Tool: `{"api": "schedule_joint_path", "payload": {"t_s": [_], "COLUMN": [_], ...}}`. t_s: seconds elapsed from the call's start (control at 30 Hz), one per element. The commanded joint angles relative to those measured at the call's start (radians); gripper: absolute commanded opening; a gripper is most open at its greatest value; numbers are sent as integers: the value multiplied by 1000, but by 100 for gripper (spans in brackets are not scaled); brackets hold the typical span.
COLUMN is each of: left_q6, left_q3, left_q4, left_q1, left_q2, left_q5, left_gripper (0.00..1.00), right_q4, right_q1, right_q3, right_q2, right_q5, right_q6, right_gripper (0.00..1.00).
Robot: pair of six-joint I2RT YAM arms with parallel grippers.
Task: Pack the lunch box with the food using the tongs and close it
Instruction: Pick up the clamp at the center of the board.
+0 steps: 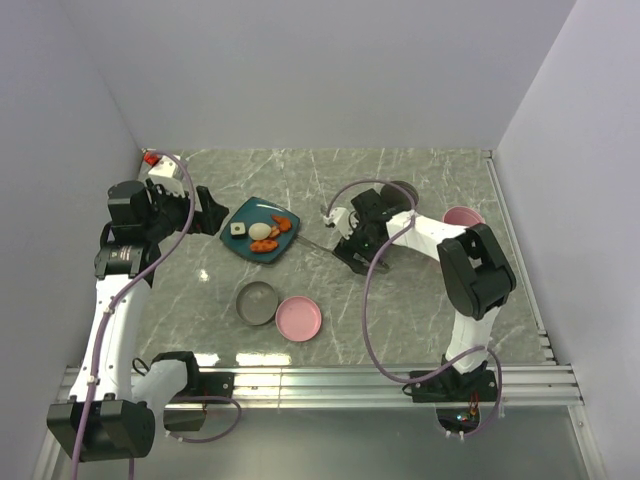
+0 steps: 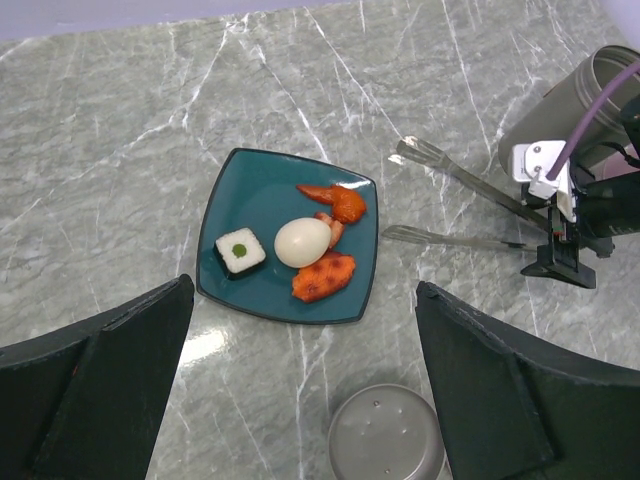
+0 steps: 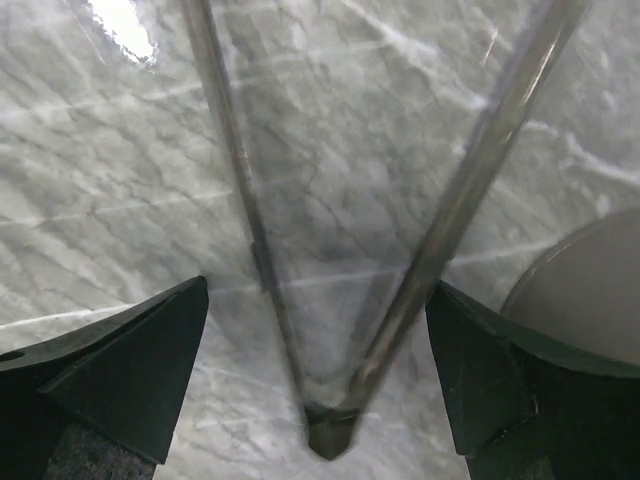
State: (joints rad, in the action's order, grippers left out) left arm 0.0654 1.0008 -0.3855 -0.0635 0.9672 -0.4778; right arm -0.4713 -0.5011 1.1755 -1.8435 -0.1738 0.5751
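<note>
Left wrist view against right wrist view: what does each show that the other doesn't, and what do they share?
Left wrist only: the plate with the food, a grey tin near its lower edge, and the tongs' tips pointing toward the plate. Right wrist only: the tongs' joined end, close up, lying between the open right hand's fingers, not gripped. Both: the tongs' two arms on the marble table.
</note>
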Motion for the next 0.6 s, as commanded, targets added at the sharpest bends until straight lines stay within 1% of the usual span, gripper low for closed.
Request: {"api": "schedule_joint_path", "payload": {"t_s": [0.0,0.2,0.37,0.57], "left_q6": [-6,-12,-15,-9], "left_q3": [-5,-14,-21,-31], "left_q4": [26,30,30,45], "left_q1": [4,4,4,4], "left_q2": [2,13,19,27], "left_q5": [-22,-30,-28,-25], "left_gripper": [99,99,99,99], "right_q4": [-6,-4,56,20], "right_q1": [16,38,41,41], "right_q3": [53,81,85,144], "right_q2": [-25,-53,-66,-97], "right_q5": [-29,-75,-86,-82], "right_q6": [29,26,-4,-44], "right_gripper": [96,95,94,93]}}
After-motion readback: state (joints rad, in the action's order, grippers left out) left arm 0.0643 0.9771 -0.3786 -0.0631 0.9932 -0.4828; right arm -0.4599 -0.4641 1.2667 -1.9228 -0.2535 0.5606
